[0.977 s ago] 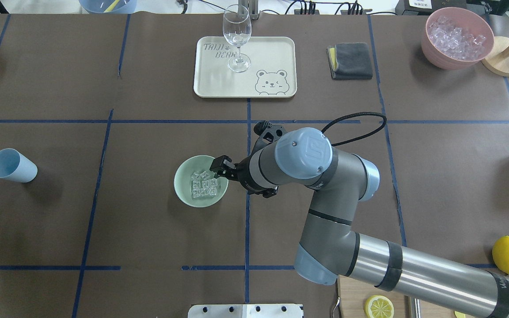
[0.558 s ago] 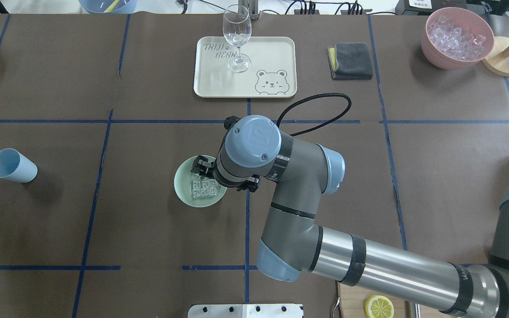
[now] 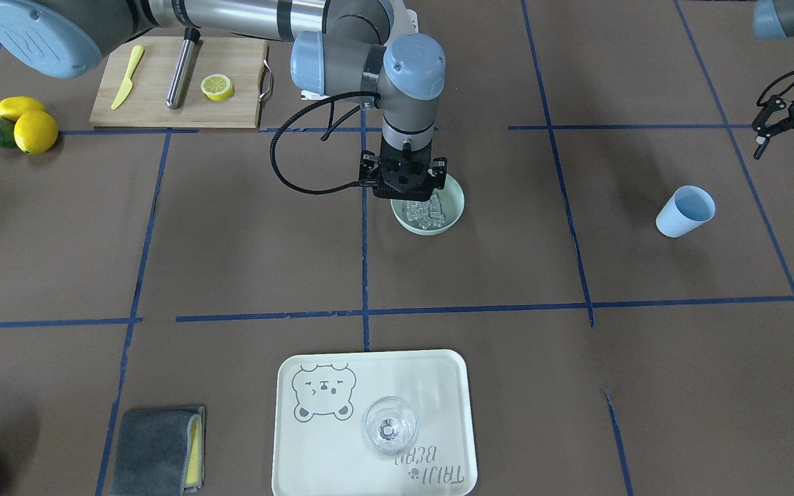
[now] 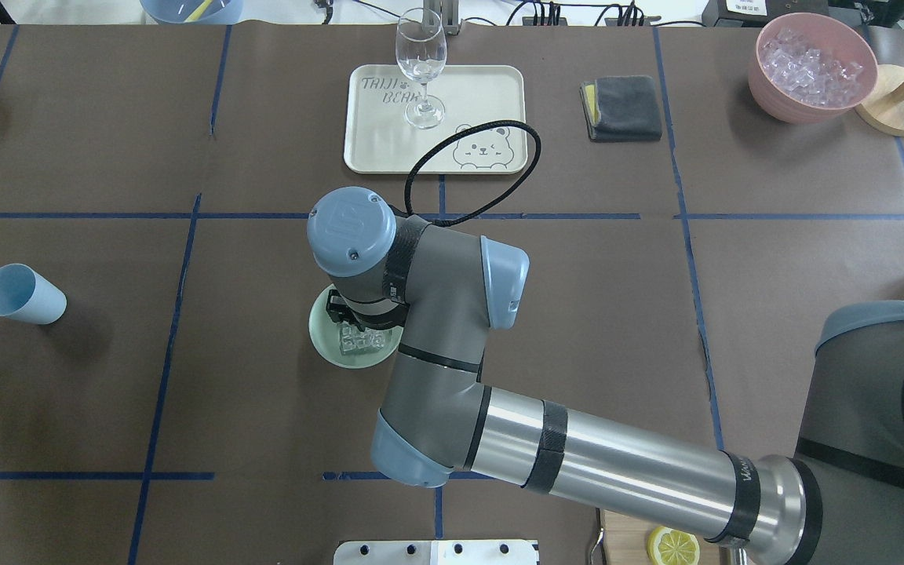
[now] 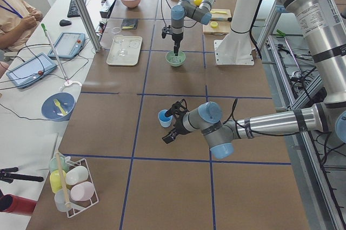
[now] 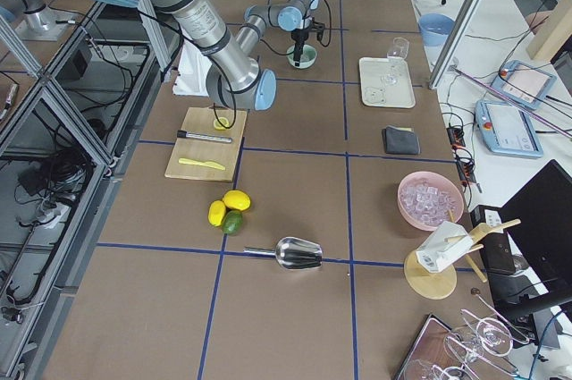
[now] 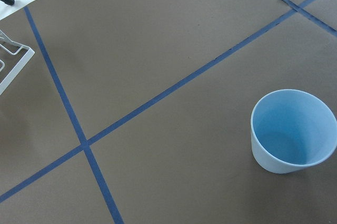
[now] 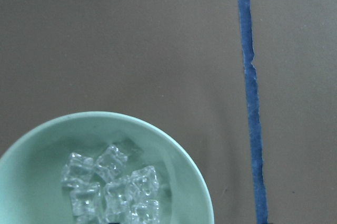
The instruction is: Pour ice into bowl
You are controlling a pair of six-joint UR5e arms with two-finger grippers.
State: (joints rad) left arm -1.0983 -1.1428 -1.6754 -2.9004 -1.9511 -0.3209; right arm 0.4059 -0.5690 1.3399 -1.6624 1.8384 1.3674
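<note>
The pale mint-green bowl (image 3: 455,207) (image 4: 322,333) stands near the table's middle. A cluster of clear ice (image 3: 426,212) (image 4: 363,341) (image 8: 113,184) lies inside it. My right gripper (image 3: 407,198) points straight down over the bowl's right rim, and its jaws look spread and hold nothing. In the overhead view its wrist hides much of the bowl. The right wrist view looks down on the bowl's rim (image 8: 179,150) and shows no fingers. My left gripper (image 3: 791,155) (image 5: 170,123) hangs open and empty beside the blue cup (image 3: 686,210) (image 7: 292,132).
A cream tray (image 4: 483,86) carries a clear wine glass (image 4: 421,67). A grey cloth (image 4: 623,107) and a pink container of ice (image 4: 811,67) sit at the far right. A cutting board (image 3: 176,103), lemons (image 3: 32,127) and a metal scoop (image 6: 295,253) lie on the robot's right.
The right arm has swung to the view's left, but its gripper has shifted only a little at the bowl's right rim. Bowl, ice and cup have stayed put.
</note>
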